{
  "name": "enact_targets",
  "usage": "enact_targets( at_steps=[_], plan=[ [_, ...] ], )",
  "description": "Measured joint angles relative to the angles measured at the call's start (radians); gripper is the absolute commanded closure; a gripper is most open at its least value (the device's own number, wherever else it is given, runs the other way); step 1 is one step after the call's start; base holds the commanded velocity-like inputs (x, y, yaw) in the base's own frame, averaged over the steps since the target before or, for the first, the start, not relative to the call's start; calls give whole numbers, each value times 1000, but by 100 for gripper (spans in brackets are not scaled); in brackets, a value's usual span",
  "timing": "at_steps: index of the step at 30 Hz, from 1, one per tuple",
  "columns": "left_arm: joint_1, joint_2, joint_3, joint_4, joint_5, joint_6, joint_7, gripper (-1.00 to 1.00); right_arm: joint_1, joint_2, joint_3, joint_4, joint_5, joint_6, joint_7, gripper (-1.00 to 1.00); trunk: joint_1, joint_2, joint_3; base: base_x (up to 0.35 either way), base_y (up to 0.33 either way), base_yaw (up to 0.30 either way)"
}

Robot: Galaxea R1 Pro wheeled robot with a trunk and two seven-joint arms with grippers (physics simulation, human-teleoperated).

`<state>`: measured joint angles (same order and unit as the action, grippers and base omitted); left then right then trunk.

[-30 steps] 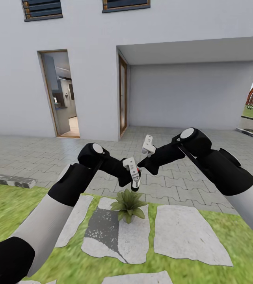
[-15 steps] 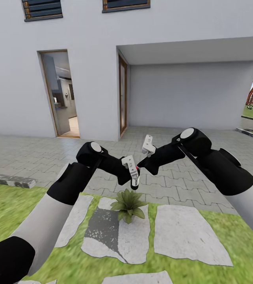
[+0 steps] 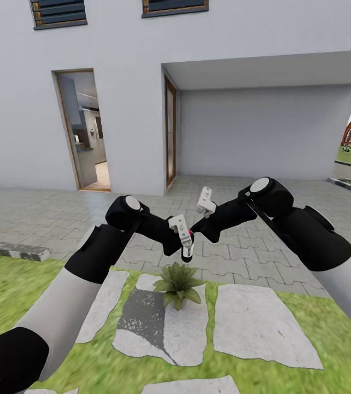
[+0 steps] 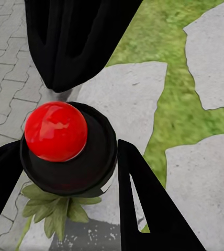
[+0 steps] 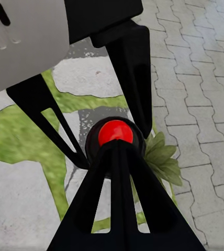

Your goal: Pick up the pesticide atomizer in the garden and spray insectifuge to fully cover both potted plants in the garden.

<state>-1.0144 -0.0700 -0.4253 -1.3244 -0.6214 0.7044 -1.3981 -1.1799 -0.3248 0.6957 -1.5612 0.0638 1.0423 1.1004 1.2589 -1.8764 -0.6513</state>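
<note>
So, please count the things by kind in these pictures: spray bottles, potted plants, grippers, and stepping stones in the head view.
Pesticide atomizer: 1
Potted plant: 1
Grippers: 2, left gripper and right gripper
Stepping stones: 5, such as the one under the plant
Total: 9

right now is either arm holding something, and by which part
The left gripper holds the pesticide atomizer by its dark body below the red button, jaws on either side. The right gripper holds nothing.
</note>
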Motion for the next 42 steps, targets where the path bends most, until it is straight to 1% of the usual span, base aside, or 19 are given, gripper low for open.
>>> enact_targets(
  at_steps=[18,22,23,24,42],
  plan=[
    [0,-14,0,0,2,0,0,100,0,-2,0,0,0,0,-1,100,0,0,0,0,0,0],
    [0,-15,0,0,2,0,0,100,0,-1,0,1,20,1,-2,100,0,0,0,0,0,0],
    [0,-15,0,0,2,0,0,100,0,0,0,0,36,2,-3,100,0,0,0,0,0,0],
    [0,-15,0,0,2,0,0,100,0,1,0,0,40,2,-2,100,0,0,0,0,0,0],
    [-13,-16,0,0,2,5,0,100,0,4,0,0,46,2,-1,100,0,0,0,0,0,0]
  ],
)
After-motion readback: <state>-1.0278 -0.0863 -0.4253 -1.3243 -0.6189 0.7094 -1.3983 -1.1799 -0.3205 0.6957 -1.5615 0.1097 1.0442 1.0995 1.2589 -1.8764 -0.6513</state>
